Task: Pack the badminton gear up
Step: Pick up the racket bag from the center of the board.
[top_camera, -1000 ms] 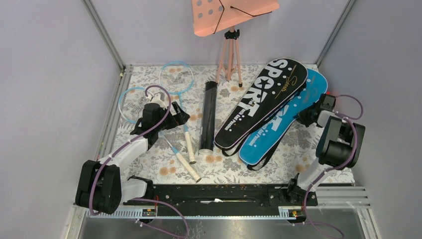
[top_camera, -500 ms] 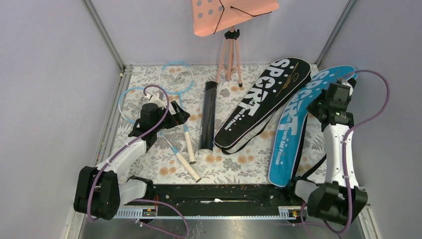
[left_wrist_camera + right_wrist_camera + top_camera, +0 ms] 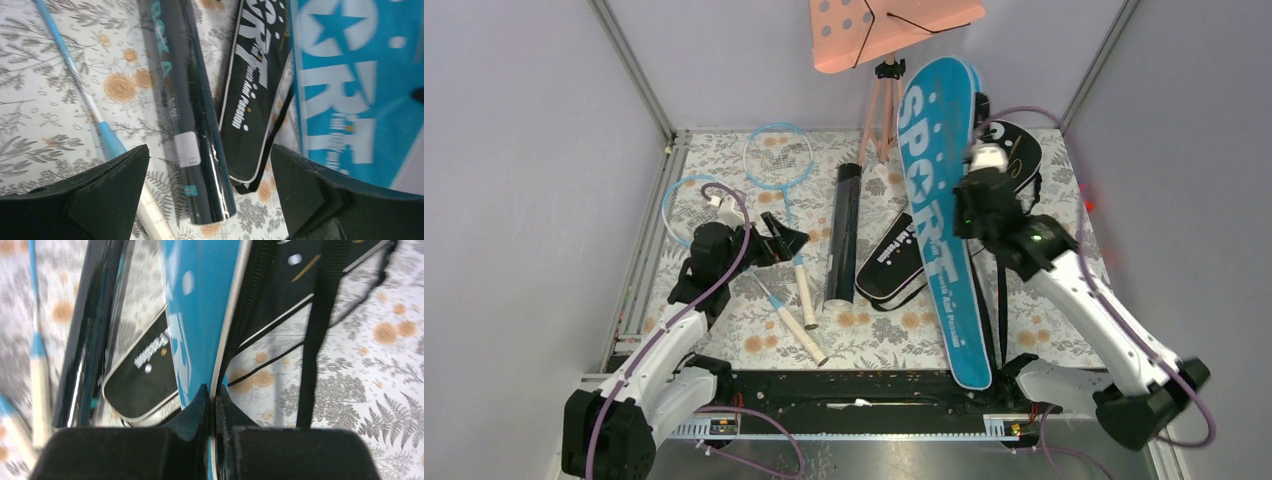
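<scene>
My right gripper (image 3: 972, 205) is shut on the edge of the blue SPORT bag (image 3: 936, 190) and holds it raised, long and near upright, over the black SPORT bag (image 3: 902, 262). In the right wrist view the jaws (image 3: 214, 396) pinch the blue bag's (image 3: 202, 300) white-piped rim. My left gripper (image 3: 790, 240) is open and empty above the racket handles (image 3: 805, 297), left of the black tube (image 3: 842, 235). Its wrist view shows the tube (image 3: 186, 100) between the open fingers (image 3: 112, 185). Two light-blue racket hoops (image 3: 778, 156) lie at the back left. No shuttlecocks are in view.
The pink perforated board (image 3: 894, 28) on its tripod (image 3: 885, 112) stands at the back middle, close to the raised bag's top. Grey walls close in on the left, back and right. A black rail (image 3: 854, 388) runs along the near edge. The bag's black strap (image 3: 316, 335) hangs loose.
My right arm has swung the blue bag from the right side up and left, over the black bag. My left gripper has shifted slightly and stays open.
</scene>
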